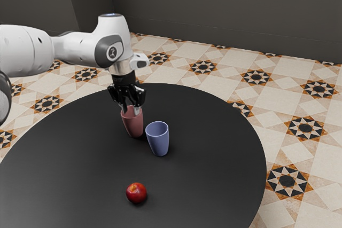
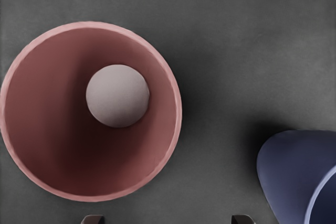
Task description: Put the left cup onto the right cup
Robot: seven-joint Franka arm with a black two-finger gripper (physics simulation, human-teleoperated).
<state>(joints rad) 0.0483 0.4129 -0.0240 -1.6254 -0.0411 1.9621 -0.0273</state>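
Hovering right above the pink cup (image 1: 132, 123), your end effector (image 1: 132, 109) points straight down at the round black desk (image 1: 214, 132). Fingers spread wide, nothing between them. In the wrist view two dark fingertips (image 2: 92, 219) sit apart, just outside the cup's rim. From the exterior view you cannot tell whether they touch the rim or hang a little clear of it.

Pink cup: dusty rose, plain tumbler shape, no handle. Wide at the mouth, narrowing toward the base. Stands upright, mouth up, near the desk's middle. Looking down into it from the wrist view: thin, lighter rim, darker red-brown inner wall, small pale grey-pink disc for the floor. Empty.

Blue cup (image 1: 157, 138): same tumbler shape, slate blue, upright, mouth up. It stands just beside the pink cup at about 4 o'clock in the exterior view, a narrow gap of bare desk between them. Not touching.

Red apple (image 1: 136, 192): at 6 o'clock from the pink cup, well apart from both cups, nearer the desk's front edge.

Patterned tile floor (image 1: 299, 94) runs around the desk from 12 to 4 o'clock.
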